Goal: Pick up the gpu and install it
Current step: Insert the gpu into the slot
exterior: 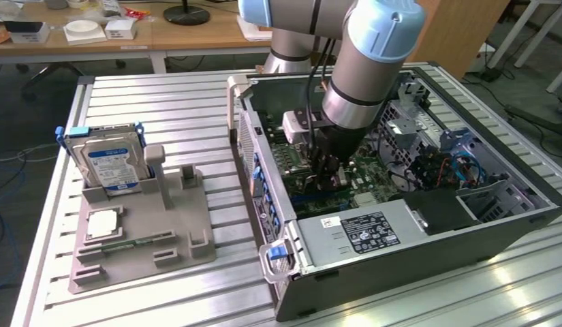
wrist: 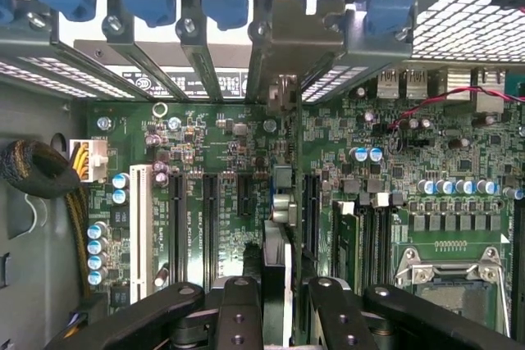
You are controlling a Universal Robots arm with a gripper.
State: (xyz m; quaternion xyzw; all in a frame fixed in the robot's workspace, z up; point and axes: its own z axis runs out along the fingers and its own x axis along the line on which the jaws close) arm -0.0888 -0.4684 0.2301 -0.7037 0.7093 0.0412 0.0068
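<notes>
No readable labels. Arm vertical inside case (exterior: 498,225); pincer (wrist: 275,301) clamped on gpu (wrist: 277,227), edge-on over motherboard (wrist: 213,145).

gpu (wrist: 276,202) upright in the computer case (exterior: 426,238) (over the motherboard (wrist: 213,145)), between the jaws.

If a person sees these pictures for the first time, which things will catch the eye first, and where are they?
First comes the arm reaching down into the open computer case, its tool low over the green motherboard. In the wrist view the tool grips the gpu, seen edge-on above the expansion slots, with its bracket up at the case's rear wall. At the exterior view's left, a hard drive with a blue-white label stands upright in a grey holder.
</notes>
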